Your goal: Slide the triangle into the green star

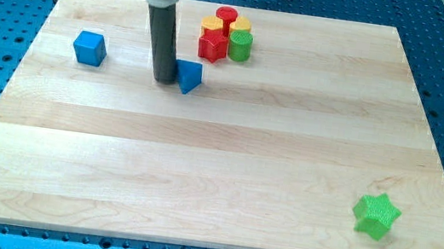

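a pale wooden board [214, 184] on a blue perforated table is shown from above. nearest, at the lower right of the frame, a green star [377, 215] is seen standing alone. most of the board's middle lies bare. farther back, at upper centre-left, the blue triangle [190, 76] is found, with my tip [163, 79] set against its left side, touching or very nearly so. no pincer is fitted, so no open or closed state can be given; only a dark rod is carried. to the upper left a blue cube [89, 47] sits apart. at the top centre a cluster is packed together: a red star [211, 47], a green cylinder [240, 45], a yellow block [212, 25], another yellow block [240, 30] and a red cylinder [226, 15]. the task is judged barely begun: the triangle remains well apart from the star, and a long diagonal push toward the lower right is left.
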